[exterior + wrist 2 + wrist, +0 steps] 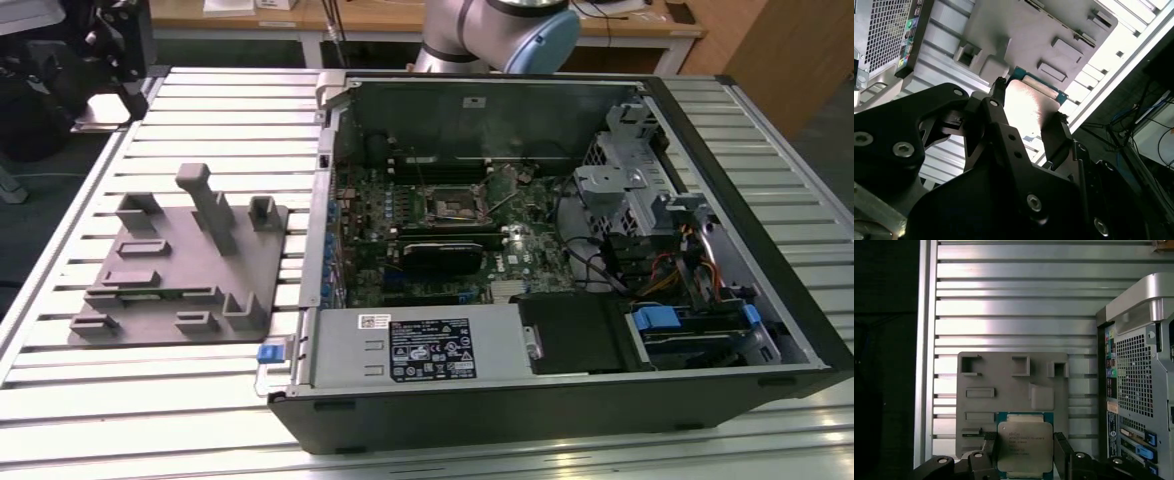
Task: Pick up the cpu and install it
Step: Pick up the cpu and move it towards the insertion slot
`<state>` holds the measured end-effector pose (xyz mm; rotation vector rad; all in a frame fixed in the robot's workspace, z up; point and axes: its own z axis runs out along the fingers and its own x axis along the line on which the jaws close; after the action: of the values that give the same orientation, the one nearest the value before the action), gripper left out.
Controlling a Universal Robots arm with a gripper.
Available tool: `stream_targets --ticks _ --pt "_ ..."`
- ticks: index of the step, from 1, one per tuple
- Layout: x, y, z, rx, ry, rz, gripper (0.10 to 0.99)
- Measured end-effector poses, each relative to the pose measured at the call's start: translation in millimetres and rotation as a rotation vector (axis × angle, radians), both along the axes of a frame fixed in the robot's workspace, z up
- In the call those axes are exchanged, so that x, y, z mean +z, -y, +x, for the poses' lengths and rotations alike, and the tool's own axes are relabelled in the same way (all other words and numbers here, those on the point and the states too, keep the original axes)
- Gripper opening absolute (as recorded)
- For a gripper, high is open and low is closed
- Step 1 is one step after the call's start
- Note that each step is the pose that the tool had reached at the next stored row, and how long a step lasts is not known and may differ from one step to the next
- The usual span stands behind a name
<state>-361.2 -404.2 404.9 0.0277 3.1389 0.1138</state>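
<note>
The jaws of the gripper are clamping the cpu by two opposite edges. One matte black finger is pressing on each side in both wrist views. The fingers are angular metal bars, bolted on with round-headed screws.

The cpu is a flat square with a silvery, dull-brushed lid bearing faint print. The lid is sitting on a thin green board that is peeking out as a rim. In the second wrist view the lid is catching the light and glaring pale.

The cpu is hanging above a grey plastic plate, matte and rectangular, moulded with square pockets, shallow slots and raised blocks. In the exterior view this plate is lying on the ribbed aluminium table, at nine o'clock from the open computer case.

The case is a black box with steel inner walls. It is holding a dark green motherboard with a square socket near its middle. At twelve o'clock, beyond the case, the arm is showing a rounded silver-and-blue joint.
</note>
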Motion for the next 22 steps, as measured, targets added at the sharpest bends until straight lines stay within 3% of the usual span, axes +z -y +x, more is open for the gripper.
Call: stream_targets --ticks 22 --pt "0.0 -0.2 33.3 0.000 0.0000 0.000 0.537"
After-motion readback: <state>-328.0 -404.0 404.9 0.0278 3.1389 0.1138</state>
